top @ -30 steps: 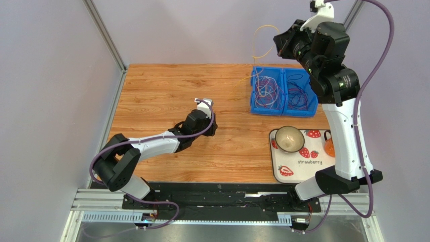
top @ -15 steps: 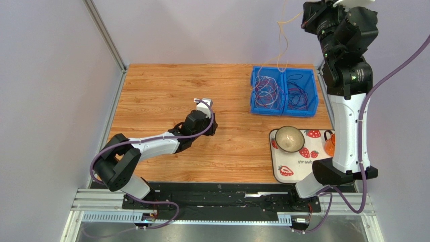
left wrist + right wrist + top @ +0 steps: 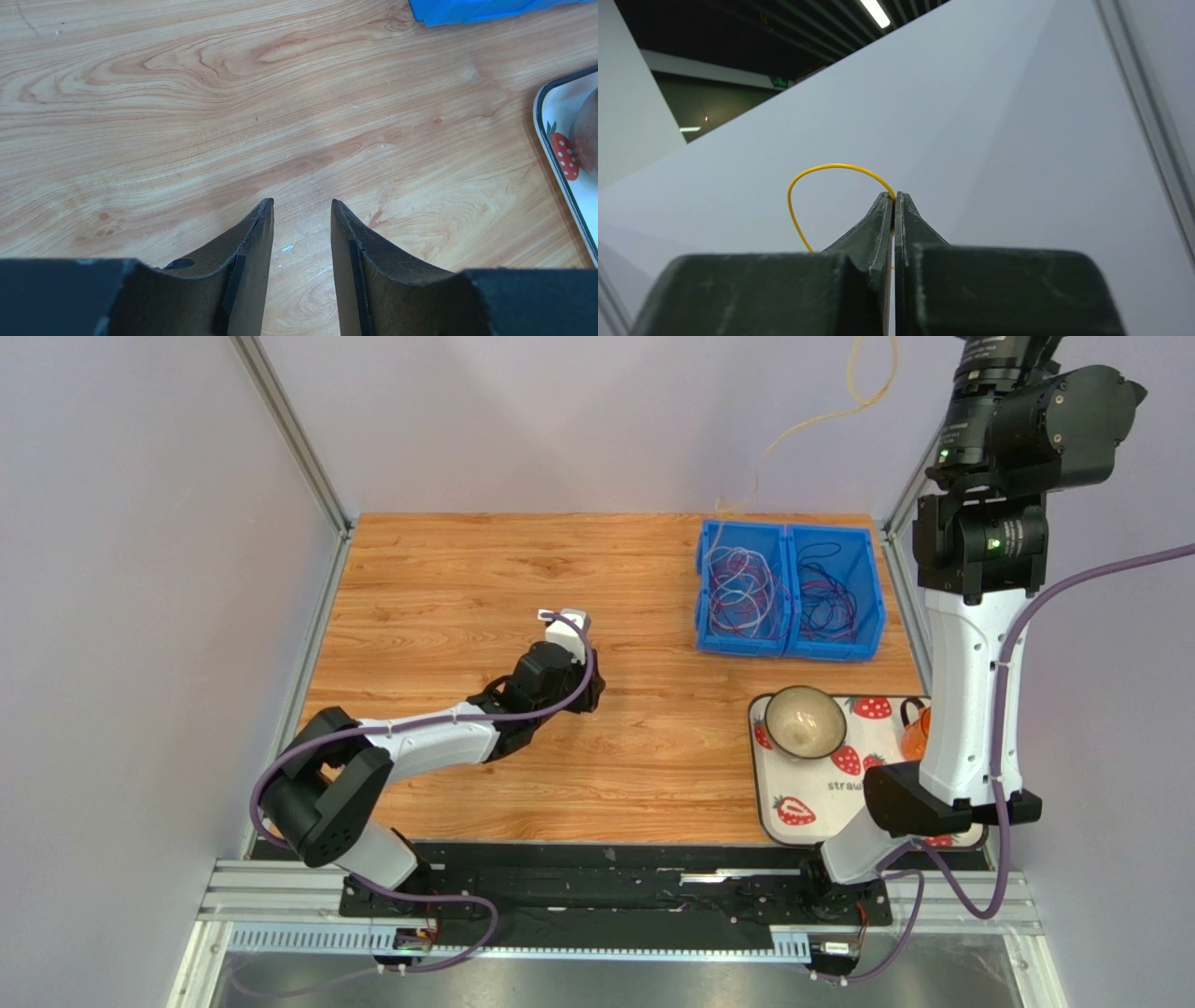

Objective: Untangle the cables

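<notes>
- Since a second ago the right arm [image 3: 968, 616] has swung higher, drawing the yellow cable [image 3: 836, 165] well above the blue bin [image 3: 786, 647].
- Its right claw [image 3: 894, 201] is clenched on that one cable, which arcs out to one side.
- Over the bare tabletop [image 3: 421, 574], the left claw [image 3: 302, 206] stands partly open and holds nothing.
- Other cables [image 3: 744, 588] lie tangled in the bin's two compartments.
- One tray [image 3: 828, 819] carries one bowl [image 3: 804, 721].

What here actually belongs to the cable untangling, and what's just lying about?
Belongs to the job:
yellow cable, pinched in the shut right end effector
tangled cables
blue bin holding them

Just lying about:
strawberry tray
bowl on it
orange item, partly hidden
</notes>
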Controlling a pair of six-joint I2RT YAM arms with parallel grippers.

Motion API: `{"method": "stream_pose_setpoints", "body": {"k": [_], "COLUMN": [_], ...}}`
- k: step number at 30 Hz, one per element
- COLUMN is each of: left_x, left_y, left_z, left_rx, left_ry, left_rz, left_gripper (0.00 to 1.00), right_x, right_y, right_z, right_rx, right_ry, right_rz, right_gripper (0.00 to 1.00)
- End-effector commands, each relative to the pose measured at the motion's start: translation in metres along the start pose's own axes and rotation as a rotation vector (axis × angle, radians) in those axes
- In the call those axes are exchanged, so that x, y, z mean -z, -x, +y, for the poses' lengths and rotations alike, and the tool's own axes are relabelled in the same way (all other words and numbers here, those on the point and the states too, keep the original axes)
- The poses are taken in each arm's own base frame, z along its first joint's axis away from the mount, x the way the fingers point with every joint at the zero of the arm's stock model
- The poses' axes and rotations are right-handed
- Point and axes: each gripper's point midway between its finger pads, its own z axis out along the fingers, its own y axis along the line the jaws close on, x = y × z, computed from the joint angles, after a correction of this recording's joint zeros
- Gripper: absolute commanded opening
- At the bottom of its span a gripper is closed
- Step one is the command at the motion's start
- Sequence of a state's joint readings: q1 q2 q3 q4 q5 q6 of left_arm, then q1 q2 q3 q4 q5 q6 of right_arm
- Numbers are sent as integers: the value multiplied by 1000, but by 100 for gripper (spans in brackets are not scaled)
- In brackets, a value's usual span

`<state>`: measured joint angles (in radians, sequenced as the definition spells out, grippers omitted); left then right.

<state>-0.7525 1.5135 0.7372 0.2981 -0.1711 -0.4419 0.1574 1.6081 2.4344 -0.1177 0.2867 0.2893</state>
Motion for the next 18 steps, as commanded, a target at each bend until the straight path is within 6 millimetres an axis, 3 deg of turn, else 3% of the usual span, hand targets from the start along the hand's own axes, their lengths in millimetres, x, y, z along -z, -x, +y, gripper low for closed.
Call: {"method": "stream_pose_setpoints", "body": {"k": [1, 3, 11, 18], "left_x": [-3, -5, -6, -7], "left_y": [5, 4, 5, 4], "left_z": [-5, -6, -8, -9], "left_rx": [12, 4, -6, -12], "left_ry": [-10, -12, -11, -12], "left_rz": [-35, -32, -28, -24], "left_gripper": [44, 44, 43, 44], "right_x": [-8, -9, -16, -24], "right_y": [67, 73, 41, 34], "right_z": [-9, -13, -51, -82], "right_rx": [-17, -11, 64, 117], "right_ry": [-43, -55, -138, -170], "right_rz": [-255, -280, -245, -240], "right_gripper": [0, 0, 0, 0]}}
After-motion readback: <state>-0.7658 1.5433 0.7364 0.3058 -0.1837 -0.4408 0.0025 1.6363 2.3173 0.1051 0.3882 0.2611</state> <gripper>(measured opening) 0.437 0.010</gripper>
